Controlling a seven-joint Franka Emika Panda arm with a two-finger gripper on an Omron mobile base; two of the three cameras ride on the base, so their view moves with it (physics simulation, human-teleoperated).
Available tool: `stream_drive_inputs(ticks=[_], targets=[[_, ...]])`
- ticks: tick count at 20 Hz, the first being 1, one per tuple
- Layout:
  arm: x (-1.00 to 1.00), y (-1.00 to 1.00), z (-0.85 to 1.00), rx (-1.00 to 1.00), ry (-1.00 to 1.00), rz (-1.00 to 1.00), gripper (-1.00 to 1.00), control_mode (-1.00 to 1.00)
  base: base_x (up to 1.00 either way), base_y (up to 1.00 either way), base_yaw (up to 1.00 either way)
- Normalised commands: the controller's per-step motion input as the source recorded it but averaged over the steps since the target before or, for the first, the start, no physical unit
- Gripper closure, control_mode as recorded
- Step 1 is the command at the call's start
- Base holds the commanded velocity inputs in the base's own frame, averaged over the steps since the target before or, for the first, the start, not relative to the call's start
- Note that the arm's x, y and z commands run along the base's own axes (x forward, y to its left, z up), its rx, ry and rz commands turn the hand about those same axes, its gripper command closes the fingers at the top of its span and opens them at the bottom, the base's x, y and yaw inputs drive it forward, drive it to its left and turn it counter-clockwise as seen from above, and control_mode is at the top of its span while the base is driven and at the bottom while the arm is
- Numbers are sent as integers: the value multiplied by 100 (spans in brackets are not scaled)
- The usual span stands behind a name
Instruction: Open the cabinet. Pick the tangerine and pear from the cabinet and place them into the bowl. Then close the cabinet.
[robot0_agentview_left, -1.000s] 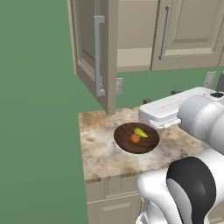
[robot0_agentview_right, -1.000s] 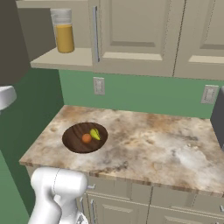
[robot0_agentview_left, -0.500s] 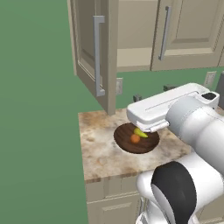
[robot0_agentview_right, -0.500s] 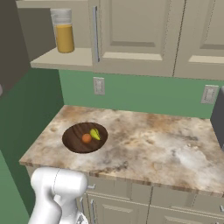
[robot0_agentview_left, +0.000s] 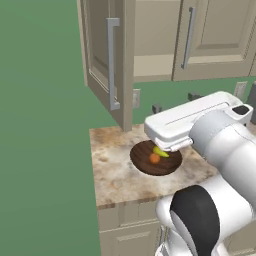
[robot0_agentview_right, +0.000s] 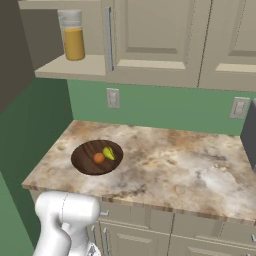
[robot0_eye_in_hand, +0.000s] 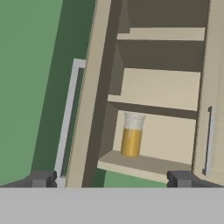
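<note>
The cabinet (robot0_agentview_left: 107, 65) stands with its left door swung open and its right door closed. On its lowest shelf sits a glass of orange juice (robot0_eye_in_hand: 131, 134). Below, the bowl (robot0_agentview_right: 97, 156) rests near the left end of the marbled counter (robot0_agentview_right: 165, 165), holding the tangerine (robot0_agentview_right: 99, 158) and the pear (robot0_agentview_right: 108, 152) side by side. The gripper (robot0_eye_in_hand: 111, 179) faces the open cabinet, fingers spread wide, holding nothing.

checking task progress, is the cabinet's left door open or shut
Open: the cabinet's left door swings out over the counter edge, and a glass of juice shows on the shelf inside.
</note>
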Motion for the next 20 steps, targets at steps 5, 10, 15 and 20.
stream_drive_inputs(ticks=[5,10,15,20], targets=[[47,33,0,0,0,0,-100,-100,0,0,0],[84,37,-1,3,0,0,-100,-100,0,0,0],[100,31,-18,0,0,0,-100,-100,0,0,0],[100,9,-26,0,1,-1,-100,-100,0,0,0]])
